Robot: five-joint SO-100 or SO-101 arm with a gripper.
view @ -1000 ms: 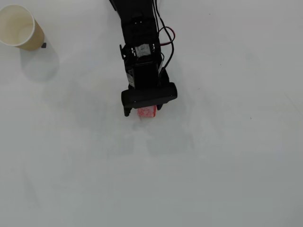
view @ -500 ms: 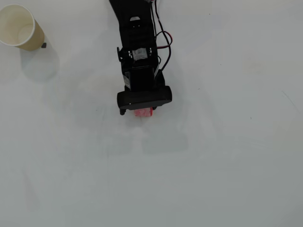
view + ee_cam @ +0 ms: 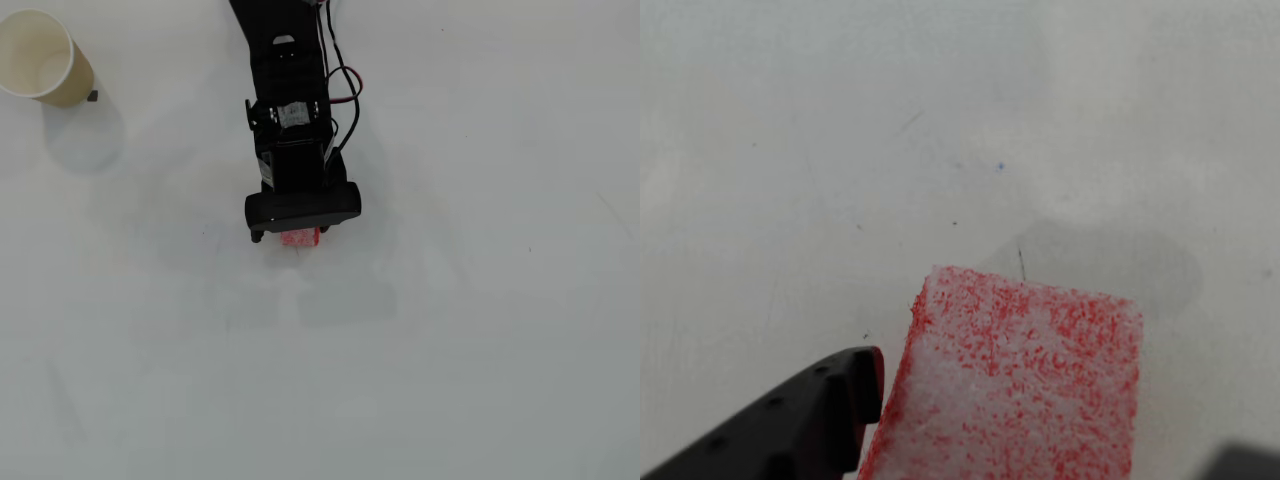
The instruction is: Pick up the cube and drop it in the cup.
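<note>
Only a sliver of the red-pink speckled cube (image 3: 300,237) shows under the front of my black gripper (image 3: 292,236) in the overhead view, near the table's middle. Seen from the wrist, the cube (image 3: 1025,385) fills the lower centre, and my gripper (image 3: 1040,425) is open around it. The black left finger (image 3: 810,420) is at its side, while the other finger shows only as a dark corner at bottom right. A shadow of the cube lies on the table beyond it. The beige cup (image 3: 38,55) stands upright at the far upper left, well away from the gripper.
The white table (image 3: 480,330) lies bare around the arm. Red and black cables (image 3: 345,85) loop off the right side of the arm. A small dark mark (image 3: 92,96) sits beside the cup's base.
The gripper has shifted slightly down and to the left with the cube in it. Less of the cube shows under the gripper now. The cup has not moved.
</note>
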